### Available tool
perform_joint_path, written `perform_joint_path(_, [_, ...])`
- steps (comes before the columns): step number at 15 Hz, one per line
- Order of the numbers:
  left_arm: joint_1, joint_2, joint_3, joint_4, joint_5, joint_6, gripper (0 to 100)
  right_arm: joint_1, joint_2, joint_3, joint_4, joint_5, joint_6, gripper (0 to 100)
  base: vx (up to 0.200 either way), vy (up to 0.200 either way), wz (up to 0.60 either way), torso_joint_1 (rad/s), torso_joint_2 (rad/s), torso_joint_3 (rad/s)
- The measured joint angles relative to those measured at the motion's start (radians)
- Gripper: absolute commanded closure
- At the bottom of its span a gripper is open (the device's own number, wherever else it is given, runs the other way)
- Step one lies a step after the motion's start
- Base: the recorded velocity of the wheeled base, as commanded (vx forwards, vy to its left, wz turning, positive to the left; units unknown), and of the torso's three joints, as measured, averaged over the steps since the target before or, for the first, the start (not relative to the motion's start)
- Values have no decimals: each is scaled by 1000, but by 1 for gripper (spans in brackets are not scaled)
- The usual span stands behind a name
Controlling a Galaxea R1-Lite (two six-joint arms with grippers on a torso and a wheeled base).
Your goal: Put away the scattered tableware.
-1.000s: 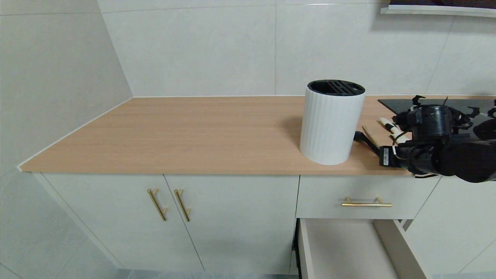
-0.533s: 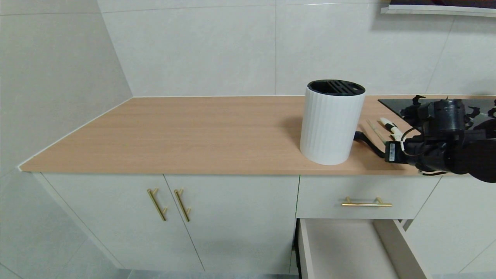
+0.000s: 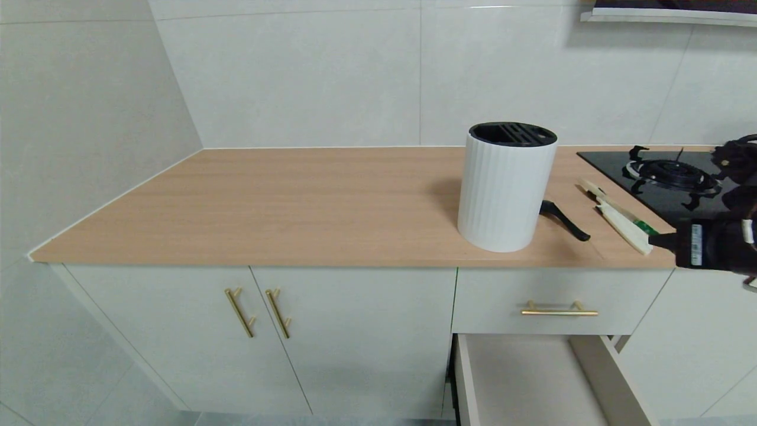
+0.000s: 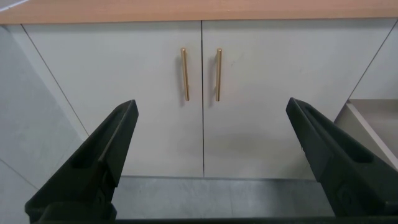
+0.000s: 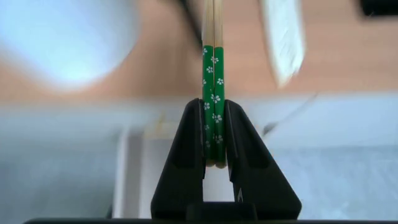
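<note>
A white ribbed holder (image 3: 506, 192) with a black slotted top stands on the wooden counter (image 3: 295, 207). Right of it lie a black-handled utensil (image 3: 565, 220) and a cream-white utensil (image 3: 626, 229). My right gripper (image 3: 657, 239) hovers at the counter's front right edge, shut on a pair of chopsticks (image 3: 642, 225) by their green end. The right wrist view shows the green flowered chopsticks (image 5: 213, 93) pinched in the gripper (image 5: 214, 146), with the holder (image 5: 62, 37) and the white utensil (image 5: 283, 37) blurred beyond. My left gripper (image 4: 205, 168) stands open, low before the cabinet doors (image 4: 202, 93).
A black gas hob (image 3: 668, 174) sits at the counter's back right. Below the counter a drawer (image 3: 532, 378) stands pulled out, under a shut drawer with a gold handle (image 3: 559, 309). Tiled walls bound the counter at the back and left.
My right arm has drawn back to the right with the chopsticks in its grip, uncovering the hob and the utensils beside the holder. The left gripper was already open and has not moved.
</note>
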Motion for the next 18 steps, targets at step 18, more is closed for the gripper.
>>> perform_joint_path(18, [0, 0, 0, 0, 0, 0, 0, 26, -128, 25, 374, 380, -169, 100, 0, 0, 0, -18, 45, 27])
